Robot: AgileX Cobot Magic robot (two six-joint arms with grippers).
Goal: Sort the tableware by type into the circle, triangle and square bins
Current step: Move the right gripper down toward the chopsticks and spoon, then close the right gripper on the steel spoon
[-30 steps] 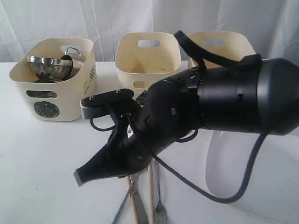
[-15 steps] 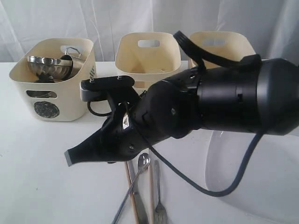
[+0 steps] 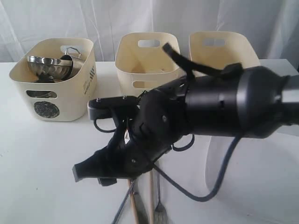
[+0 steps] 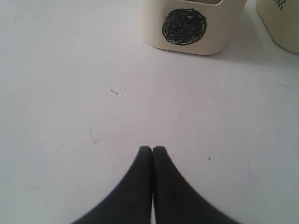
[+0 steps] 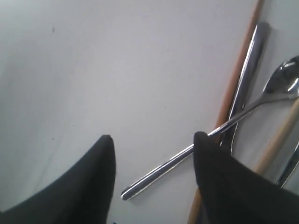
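Observation:
In the exterior view my right gripper [image 3: 83, 173] hangs low over the table, pointing left of the cutlery pile. Its wrist view shows it open [image 5: 154, 140], with the steel spoon [image 5: 187, 156] handle lying between the fingers and nothing held. The knife [image 5: 247, 79] and wooden chopsticks [image 5: 237, 70] lie beside the spoon. The fork [image 3: 160, 210] lies at the front edge. The circle bin [image 3: 51, 95] holds the steel bowl [image 3: 44, 65] and mug [image 3: 71, 52]. The white plate [image 3: 261, 172] lies to the right. My left gripper [image 4: 152, 149] is shut and empty, facing the circle bin [image 4: 187, 25].
Two more cream bins stand at the back, the middle bin [image 3: 147, 53] and the right bin [image 3: 219, 44]; my right arm hides their front marks. White curtains close the back. The corner of another bin [image 4: 280, 23] shows in the left wrist view.
The right gripper came down a little beside the cutlery. The arm's body sits lower and further back now, so more of the right bin shows.

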